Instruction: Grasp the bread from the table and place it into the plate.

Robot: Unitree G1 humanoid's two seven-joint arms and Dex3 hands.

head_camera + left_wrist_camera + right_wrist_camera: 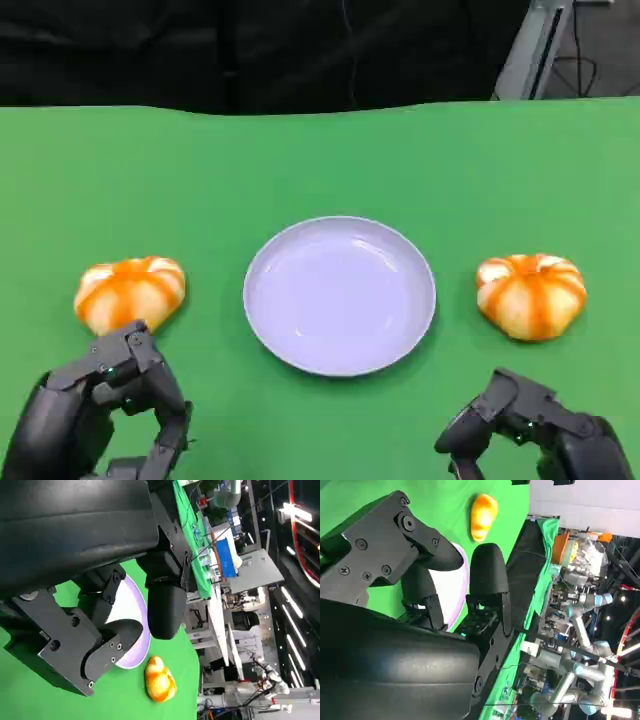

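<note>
Bread: two orange-glazed pumpkin-shaped buns lie on the green table (320,150), the left bun (130,292) and the right bun (531,294) flanking the empty white plate (340,296), each apart from its rim. Left hand (110,410) sits just short of the left bun, fingers parted and holding nothing, seemingly staged for a grasp. Right hand (535,430) rests nearer the table edge, likewise empty and parted. Both wrist views add background laboratory benches and robot arms absent from the head view.
</note>
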